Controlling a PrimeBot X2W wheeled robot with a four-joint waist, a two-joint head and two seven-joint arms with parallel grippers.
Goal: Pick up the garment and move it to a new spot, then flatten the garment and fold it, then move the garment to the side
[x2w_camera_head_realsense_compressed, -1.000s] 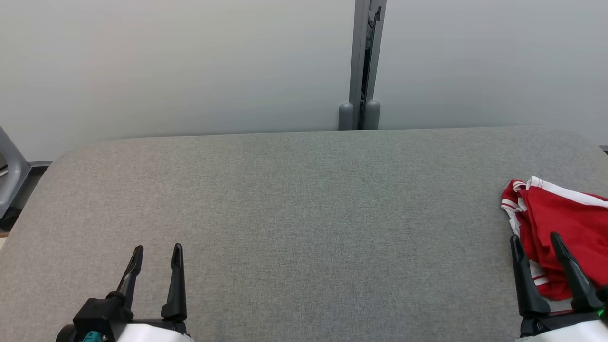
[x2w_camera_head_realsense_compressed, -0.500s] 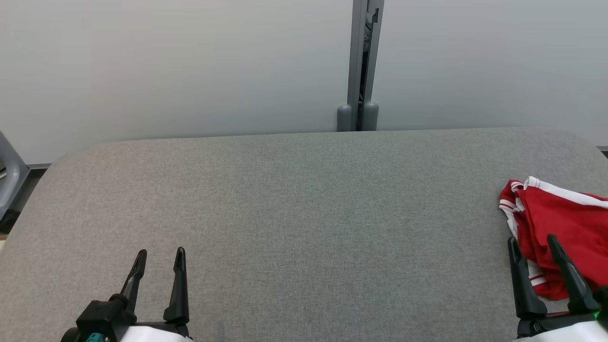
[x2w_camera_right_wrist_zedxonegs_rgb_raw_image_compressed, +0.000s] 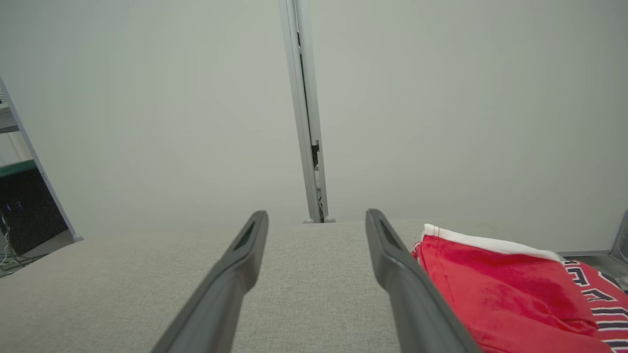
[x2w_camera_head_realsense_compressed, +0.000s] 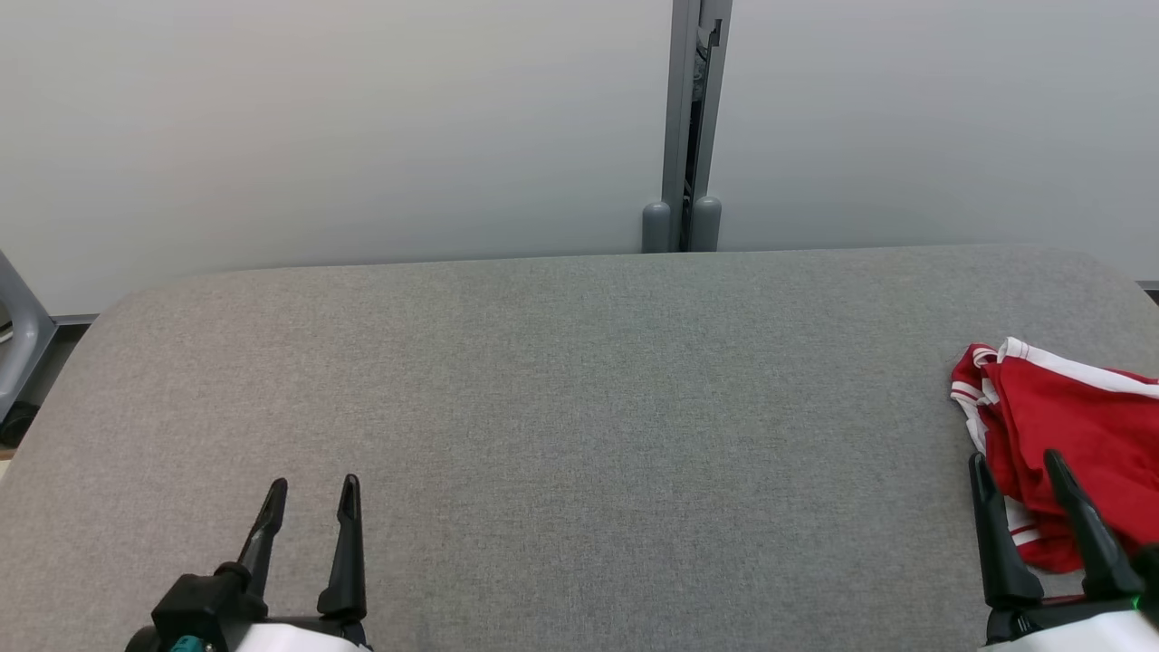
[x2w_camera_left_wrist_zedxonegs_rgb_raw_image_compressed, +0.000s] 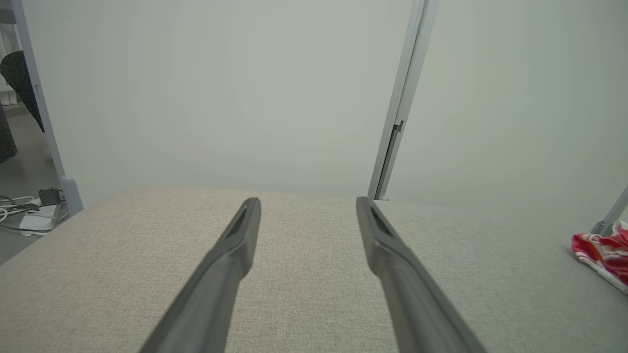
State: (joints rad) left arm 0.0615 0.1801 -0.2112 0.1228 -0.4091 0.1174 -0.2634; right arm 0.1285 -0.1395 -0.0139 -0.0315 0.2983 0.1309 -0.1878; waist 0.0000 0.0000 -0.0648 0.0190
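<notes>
The garment (x2w_camera_head_realsense_compressed: 1068,426) is red with white trim, lying folded at the right edge of the grey fabric table (x2w_camera_head_realsense_compressed: 579,407). My right gripper (x2w_camera_head_realsense_compressed: 1014,464) stands open at the lower right, its fingers just left of and over the garment's near corner, nothing between them. In the right wrist view the garment (x2w_camera_right_wrist_zedxonegs_rgb_raw_image_compressed: 505,289) lies right of my open right gripper (x2w_camera_right_wrist_zedxonegs_rgb_raw_image_compressed: 316,215), beside the right finger. My left gripper (x2w_camera_head_realsense_compressed: 312,486) is open at the lower left, far from the cloth. The left wrist view has the left gripper (x2w_camera_left_wrist_zedxonegs_rgb_raw_image_compressed: 306,201) open and the garment (x2w_camera_left_wrist_zedxonegs_rgb_raw_image_compressed: 606,252) at far right.
Pale partition walls stand behind the table, joined by a grey post (x2w_camera_head_realsense_compressed: 684,127) with two round feet. A grey frame leg (x2w_camera_head_realsense_compressed: 18,335) is off the table's left edge. Cables (x2w_camera_left_wrist_zedxonegs_rgb_raw_image_compressed: 24,211) lie on the floor at the left.
The head camera has shifted slightly, so the whole picture sits a little lower. Both grippers stay open; the left one shows marginally lower and further right. The garment has not moved.
</notes>
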